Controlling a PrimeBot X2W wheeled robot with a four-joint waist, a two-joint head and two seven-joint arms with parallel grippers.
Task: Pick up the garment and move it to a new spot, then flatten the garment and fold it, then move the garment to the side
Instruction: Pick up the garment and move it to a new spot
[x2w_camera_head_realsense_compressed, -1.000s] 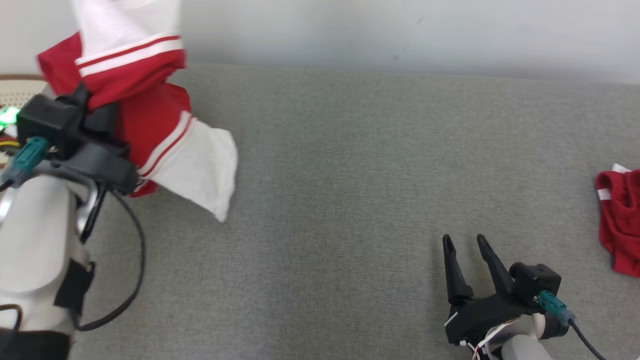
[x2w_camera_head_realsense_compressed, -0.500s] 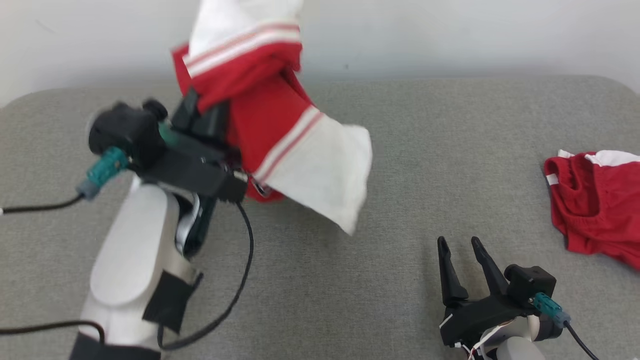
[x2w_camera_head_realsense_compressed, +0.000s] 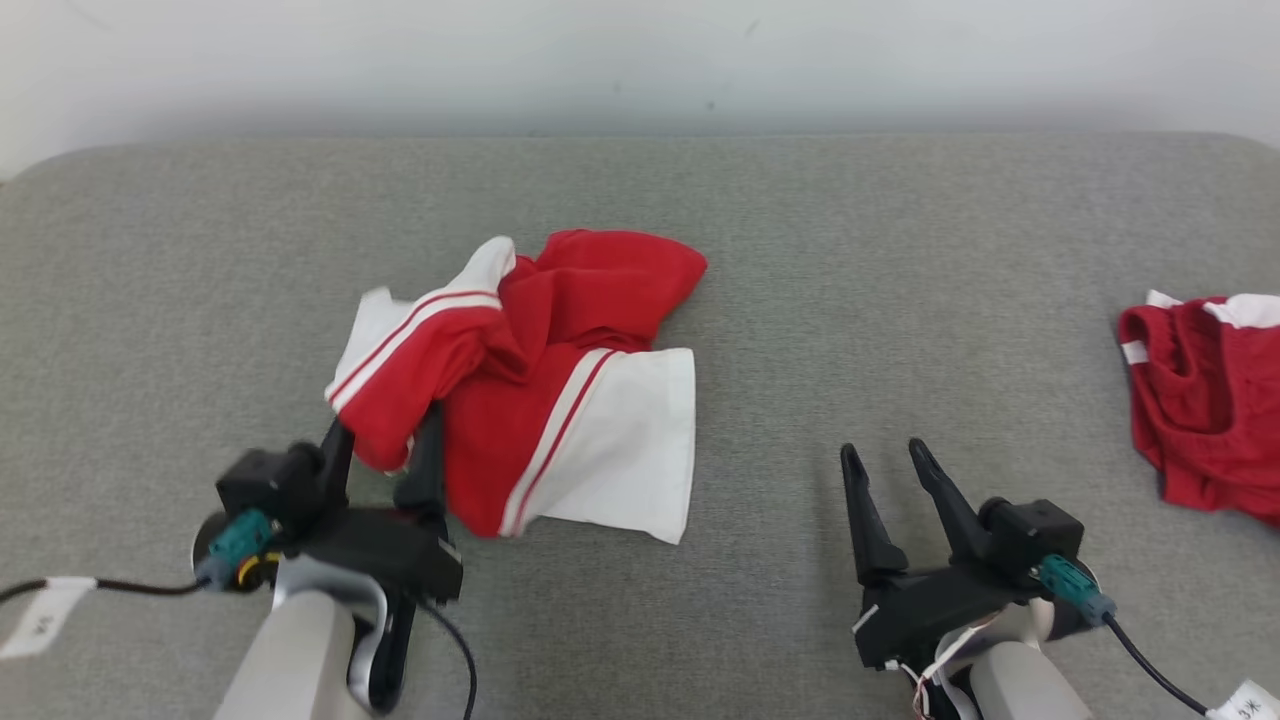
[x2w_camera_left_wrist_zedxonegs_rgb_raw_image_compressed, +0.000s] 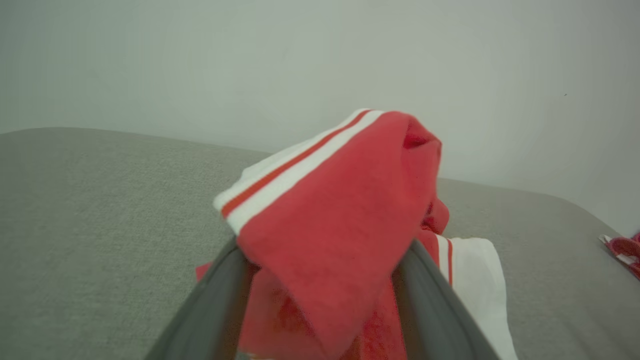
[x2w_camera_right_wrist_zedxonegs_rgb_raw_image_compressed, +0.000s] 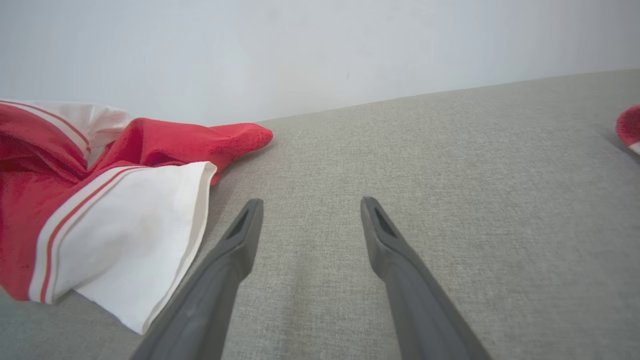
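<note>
The left tool (x2w_camera_left_wrist_zedxonegs_rgb_raw_image_compressed: 322, 250) rises from the bottom edge, its two gray fingers (x2w_camera_left_wrist_zedxonegs_rgb_raw_image_compressed: 220, 300) spread well apart. A thick red fold of the garment (x2w_camera_left_wrist_zedxonegs_rgb_raw_image_compressed: 330, 200) bulges up between them and touches the inner side of each, hiding their tips. Along the fold's upper left edge runs a white band crossed by a thin red stripe. Below and behind the fold, more red cloth lies bunched on the gray fabric tabletop (x2w_camera_left_wrist_zedxonegs_rgb_raw_image_compressed: 100, 200). To the right, a white panel (x2w_camera_left_wrist_zedxonegs_rgb_raw_image_compressed: 475, 280) of the same garment lies flat, bordered by a red stripe. At the far right edge a scrap of another red-and-white cloth (x2w_camera_left_wrist_zedxonegs_rgb_raw_image_compressed: 625, 250) shows. A pale wall (x2w_camera_left_wrist_zedxonegs_rgb_raw_image_compressed: 200, 60) stands behind.
</note>
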